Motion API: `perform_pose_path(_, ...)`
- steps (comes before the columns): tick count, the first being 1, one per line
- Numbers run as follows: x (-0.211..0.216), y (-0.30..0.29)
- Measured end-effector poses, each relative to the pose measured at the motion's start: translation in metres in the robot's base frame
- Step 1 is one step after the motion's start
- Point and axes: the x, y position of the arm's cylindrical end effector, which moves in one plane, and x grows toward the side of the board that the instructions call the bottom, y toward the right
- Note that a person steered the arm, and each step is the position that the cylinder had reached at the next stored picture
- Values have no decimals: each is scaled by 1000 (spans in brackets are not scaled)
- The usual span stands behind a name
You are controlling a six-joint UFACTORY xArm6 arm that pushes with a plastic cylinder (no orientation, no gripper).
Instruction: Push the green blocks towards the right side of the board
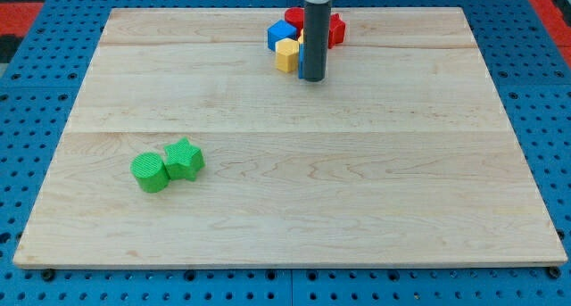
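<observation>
Two green blocks lie touching at the view's lower left of the wooden board (357,181): a green round block (149,172) and, on its right, a green star-shaped block (184,159). My tip (311,78) rests on the board near the view's top centre, far up and to the right of the green blocks, right next to a cluster of other blocks.
A cluster of blocks sits at the view's top centre: a yellow block (286,54), a blue block (280,35), and red blocks (335,29) partly hidden behind the rod. A blue pegboard (36,136) surrounds the board.
</observation>
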Motion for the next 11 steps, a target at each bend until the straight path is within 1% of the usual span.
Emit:
perform_pose_path(1, 0, 17)
perform_pose_path(2, -10, 34)
perform_pose_path(3, 5, 48)
perform_pose_path(4, 115, 39)
perform_pose_path(5, 221, -14)
perform_pose_path(6, 264, -135)
perform_pose_path(7, 240, -219)
perform_pose_path(8, 205, -219)
perform_pose_path(10, 197, -230)
perform_pose_path(11, 182, -205)
